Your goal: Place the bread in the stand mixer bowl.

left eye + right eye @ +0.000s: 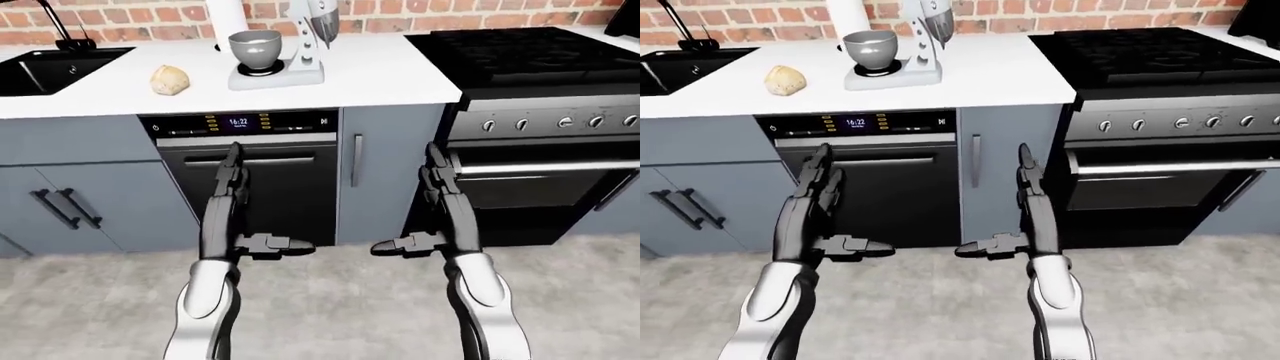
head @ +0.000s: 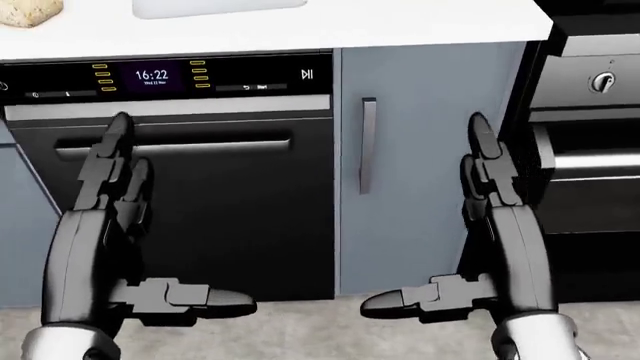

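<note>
Brick wall behind a white tabletop [image 1: 380, 75]; grey cabinets, a dishwasher [image 1: 250, 180] and an oven [image 1: 540, 172] below, grey floor. You held both hands low against the cabinet fronts, fingers straight and spread, thumbs turned inward toward each other, nothing gripped. Left hand [image 1: 232, 201] stood over the dishwasher door; right hand [image 1: 440, 202] over the gap between the narrow cabinet [image 1: 375, 172] and the oven. The bread [image 1: 169, 79] lay on the tabletop well above and to the left of your left hand, apart from it. The stand mixer [image 1: 300, 37] with its bowl [image 1: 254, 48] stood just right of the bread, above your left hand. Sink [image 1: 50, 67] at far left, stove top [image 1: 520, 52] above your right hand.
</note>
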`<state>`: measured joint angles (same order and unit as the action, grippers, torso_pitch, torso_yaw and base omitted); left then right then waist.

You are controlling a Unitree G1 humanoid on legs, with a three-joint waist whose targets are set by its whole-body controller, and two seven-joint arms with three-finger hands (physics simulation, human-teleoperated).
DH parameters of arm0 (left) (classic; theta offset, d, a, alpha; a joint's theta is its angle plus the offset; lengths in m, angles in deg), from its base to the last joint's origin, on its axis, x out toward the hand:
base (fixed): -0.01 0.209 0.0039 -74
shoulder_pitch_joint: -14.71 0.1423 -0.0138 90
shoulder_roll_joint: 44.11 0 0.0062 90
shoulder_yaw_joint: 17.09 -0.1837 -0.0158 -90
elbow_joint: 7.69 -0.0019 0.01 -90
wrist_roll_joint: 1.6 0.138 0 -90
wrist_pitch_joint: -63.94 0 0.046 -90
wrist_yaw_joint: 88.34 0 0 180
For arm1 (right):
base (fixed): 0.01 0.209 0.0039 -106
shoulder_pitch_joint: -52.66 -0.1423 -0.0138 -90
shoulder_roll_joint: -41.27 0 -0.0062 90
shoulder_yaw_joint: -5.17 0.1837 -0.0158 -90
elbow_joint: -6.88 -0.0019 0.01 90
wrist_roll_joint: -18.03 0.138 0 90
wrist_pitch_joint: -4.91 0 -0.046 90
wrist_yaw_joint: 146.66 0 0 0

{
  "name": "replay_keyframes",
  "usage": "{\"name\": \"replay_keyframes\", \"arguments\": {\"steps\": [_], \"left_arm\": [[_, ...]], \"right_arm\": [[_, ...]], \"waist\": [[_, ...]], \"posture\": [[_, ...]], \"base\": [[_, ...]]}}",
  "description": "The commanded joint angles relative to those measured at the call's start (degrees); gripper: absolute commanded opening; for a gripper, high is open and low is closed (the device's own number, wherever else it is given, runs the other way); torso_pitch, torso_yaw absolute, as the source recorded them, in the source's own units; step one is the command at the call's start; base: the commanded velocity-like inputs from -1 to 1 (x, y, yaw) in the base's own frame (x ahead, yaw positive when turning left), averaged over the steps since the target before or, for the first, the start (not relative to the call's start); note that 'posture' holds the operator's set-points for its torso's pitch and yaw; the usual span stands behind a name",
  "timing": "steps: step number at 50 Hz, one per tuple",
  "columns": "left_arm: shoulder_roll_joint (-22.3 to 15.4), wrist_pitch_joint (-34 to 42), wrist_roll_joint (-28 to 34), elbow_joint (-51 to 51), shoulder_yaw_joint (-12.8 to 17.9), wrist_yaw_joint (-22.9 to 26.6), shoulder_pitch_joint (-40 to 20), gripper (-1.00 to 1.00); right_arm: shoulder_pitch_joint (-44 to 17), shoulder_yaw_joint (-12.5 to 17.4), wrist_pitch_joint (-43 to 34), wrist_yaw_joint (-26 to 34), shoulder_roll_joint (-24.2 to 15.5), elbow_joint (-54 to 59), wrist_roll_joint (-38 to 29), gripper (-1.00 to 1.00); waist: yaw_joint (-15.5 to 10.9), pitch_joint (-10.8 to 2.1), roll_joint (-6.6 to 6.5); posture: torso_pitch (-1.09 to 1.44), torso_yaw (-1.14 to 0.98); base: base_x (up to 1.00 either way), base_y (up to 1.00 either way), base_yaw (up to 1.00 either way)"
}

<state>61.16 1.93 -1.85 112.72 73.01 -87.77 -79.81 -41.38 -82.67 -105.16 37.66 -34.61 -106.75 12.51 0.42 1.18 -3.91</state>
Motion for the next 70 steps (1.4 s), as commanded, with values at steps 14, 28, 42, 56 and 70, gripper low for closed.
{"name": "replay_keyframes", "arguments": {"steps": [14, 28, 42, 56, 70], "left_arm": [[0.1, -2.1, -0.4, 1.3, 0.2, -0.5, -0.2, 1.0], [0.1, -2.8, -0.5, 0.7, 0.3, -0.5, 0.0, 1.0], [0.0, -1.9, -1.4, 2.4, 0.9, -0.7, 0.1, 1.0], [-0.4, 2.8, -2.1, 7.1, 1.4, -1.4, -2.1, 1.0], [-0.3, 2.2, -2.3, 6.6, 1.3, -1.5, -1.8, 1.0]], "right_arm": [[-0.4, -0.6, 2.4, -0.2, 0.1, -0.8, -0.1, 1.0], [0.0, -0.8, 2.9, -0.3, 0.2, -0.7, -0.3, 1.0], [-1.3, -0.2, 0.2, 0.4, -0.4, -2.8, -1.1, 1.0], [-1.5, -0.1, -1.0, 0.5, -0.4, -4.1, -1.5, 1.0], [-1.7, -0.4, -0.9, 0.4, -0.3, -4.0, -1.8, 1.0]], "waist": [[-0.2, -0.81, 8.69], [0.0, -0.68, -1.78], [-0.2, -0.56, 8.62], [-0.4, -0.52, 0.13], [-0.2, -0.31, 7.33]], "posture": [[0.0, 0.0], [0.0, 0.0], [0.0, 0.0], [0.0, 0.0], [0.0, 0.0]], "base": [[0.0, 0.2, 0.0], [0.0, 0.2, 0.0], [0.0, 0.2, 0.0], [0.0, 0.21, 0.0], [0.0, 0.2, 0.0]]}}
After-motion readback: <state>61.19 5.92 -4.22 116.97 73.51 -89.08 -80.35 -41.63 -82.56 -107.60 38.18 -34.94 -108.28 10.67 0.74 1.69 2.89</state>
